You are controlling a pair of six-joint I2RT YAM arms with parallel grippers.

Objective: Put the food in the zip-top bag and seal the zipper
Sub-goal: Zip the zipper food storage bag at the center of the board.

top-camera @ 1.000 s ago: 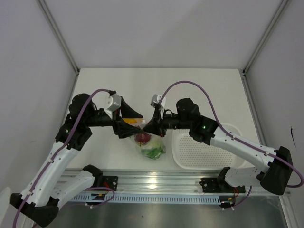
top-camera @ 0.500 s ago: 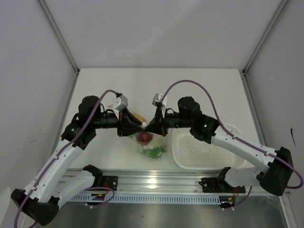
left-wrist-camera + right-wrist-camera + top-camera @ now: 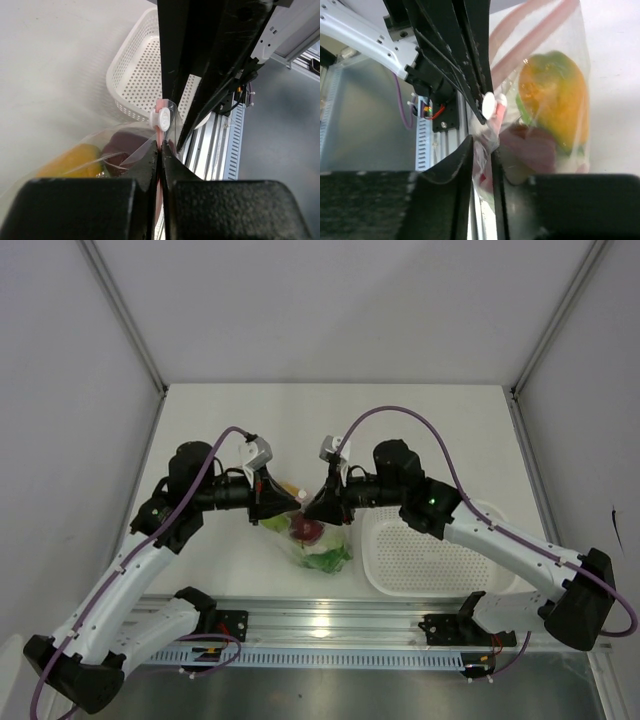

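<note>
Looked down on a white table (image 3: pixel 230 430) boxed in by grey walls. Found the zip-top bag (image 3: pixel 318 545) near the front edge, midway between the two arms, its belly resting on the tabletop and its mouth edge raised. Made out three pieces of food through the clear film: the dark red apple (image 3: pixel 305 530), the green leafy lettuce (image 3: pixel 326 558) just in front of it, and the yellow-orange fruit (image 3: pixel 552 95) beside the apple. Could not pick out any other produce inside.

Saw the left gripper (image 3: pixel 160 152) clenched on the zipper (image 3: pixel 535 37), fingers pressed flat together with the pink strip pinched between them, just short of a small white slider (image 3: pixel 161 119) on that strip. Found the right gripper (image 3: pixel 482 155) reaching in from the opposite side, nearly tip to tip with the left, the slider between the two. Noted a narrow slit between the right fingers, with bag film and a little pink inside. Could not tell whether those fingers squeezed the film or sat loose around it.

Spotted a white perforated basket (image 3: pixel 440 560) just right of the bag, under the right arm.
</note>
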